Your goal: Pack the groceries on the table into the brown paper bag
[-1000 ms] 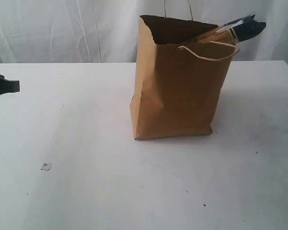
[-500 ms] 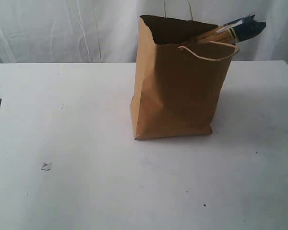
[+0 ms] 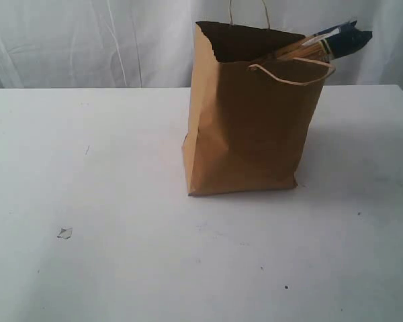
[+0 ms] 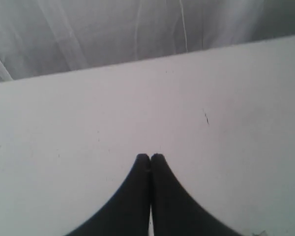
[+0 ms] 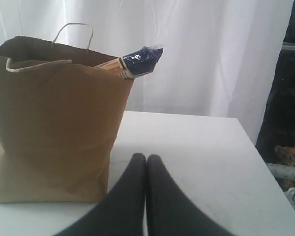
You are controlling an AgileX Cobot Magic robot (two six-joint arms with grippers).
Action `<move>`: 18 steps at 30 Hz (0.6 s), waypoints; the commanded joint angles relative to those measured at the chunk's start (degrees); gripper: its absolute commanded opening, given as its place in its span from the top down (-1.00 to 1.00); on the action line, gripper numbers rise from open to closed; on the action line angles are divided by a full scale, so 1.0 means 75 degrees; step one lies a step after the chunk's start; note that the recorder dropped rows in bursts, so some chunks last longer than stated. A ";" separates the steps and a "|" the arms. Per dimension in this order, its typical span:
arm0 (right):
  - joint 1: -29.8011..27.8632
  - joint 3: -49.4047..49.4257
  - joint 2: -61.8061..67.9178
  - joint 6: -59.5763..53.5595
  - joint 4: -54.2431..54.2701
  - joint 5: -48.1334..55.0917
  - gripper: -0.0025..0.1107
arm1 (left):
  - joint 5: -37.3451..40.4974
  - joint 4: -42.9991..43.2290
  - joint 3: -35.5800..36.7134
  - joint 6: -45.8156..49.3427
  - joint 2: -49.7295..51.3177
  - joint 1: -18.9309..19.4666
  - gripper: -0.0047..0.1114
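Inside brown paper bag (image 3: 248,134), long dark noodle packet (image 3: 341,40) is lodged w/ top end tilted out over rim. Beside bag, right gripper (image 5: 146,158) is seen pressed together, empty; left gripper (image 4: 150,157) same, farther off.

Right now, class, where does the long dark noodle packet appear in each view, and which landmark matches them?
Exterior view: noodle packet sticks out of the brown paper bag at its upper right corner.
Left wrist view: not in it.
Right wrist view: its dark end pokes from the bag's mouth.
Shared landmark, exterior and right wrist: bag's cord handle.
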 commanded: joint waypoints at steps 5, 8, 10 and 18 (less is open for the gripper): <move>-0.0002 0.0044 -0.0036 0.0075 0.0038 -0.0005 0.96 | -0.0764 -0.0088 0.0088 -0.0199 -0.1557 -0.0035 0.92; -0.0002 0.0044 -0.0036 0.0075 0.0038 -0.0005 0.96 | -0.0578 -0.0539 0.0088 -0.0199 -0.1692 -0.0021 0.92; -0.0002 0.0044 -0.0036 0.0075 0.0038 -0.0005 0.96 | -0.0320 -0.0624 0.0088 -0.0131 -0.1692 -0.0021 0.92; -0.0002 0.0044 -0.0053 0.0076 0.0038 -0.0005 0.96 | 0.2629 -0.0963 0.0121 -0.0198 -0.1885 0.0095 0.92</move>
